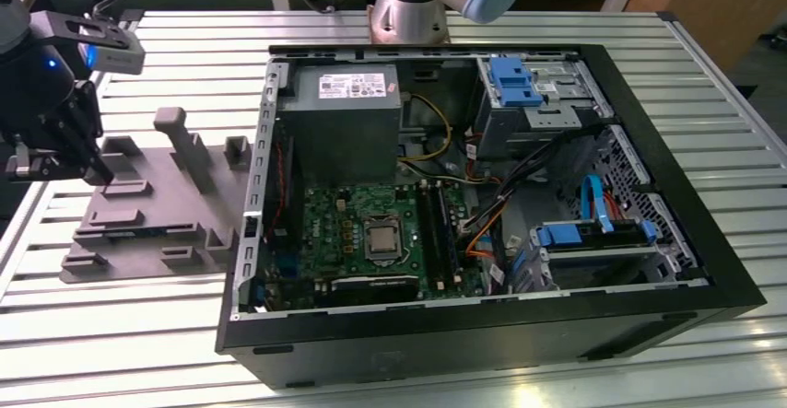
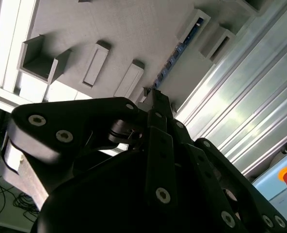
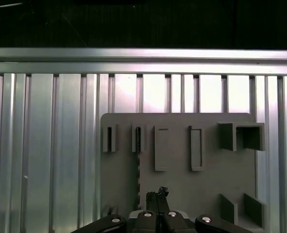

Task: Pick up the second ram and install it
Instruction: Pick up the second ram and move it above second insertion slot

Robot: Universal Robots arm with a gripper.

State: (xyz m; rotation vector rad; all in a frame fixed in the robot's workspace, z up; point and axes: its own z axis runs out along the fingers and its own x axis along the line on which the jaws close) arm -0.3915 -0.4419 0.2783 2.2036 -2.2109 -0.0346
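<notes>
The second ram [image 2: 176,54] is a thin dark strip with blue-green edges. It stands on edge in a slot of the grey holder tray [image 1: 147,242], and it also shows as a dark line [image 3: 138,160] in the first wrist view and as a bluish sliver [image 1: 138,232] in the exterior view. My gripper [image 2: 154,93] hangs above the tray at the exterior view's left [image 1: 59,161]. Its fingertips are pressed together with nothing between them, just off the near end of the strip [image 3: 158,193].
An open black computer case [image 1: 688,270] lies at the exterior view's right, with the green motherboard [image 1: 357,233], long black slots [image 1: 433,228], a grey power-supply box [image 1: 342,113] and blue drive brackets [image 1: 517,81]. The tray has several raised blocks [image 1: 179,132]. Everything rests on a ribbed aluminium table [image 1: 111,334].
</notes>
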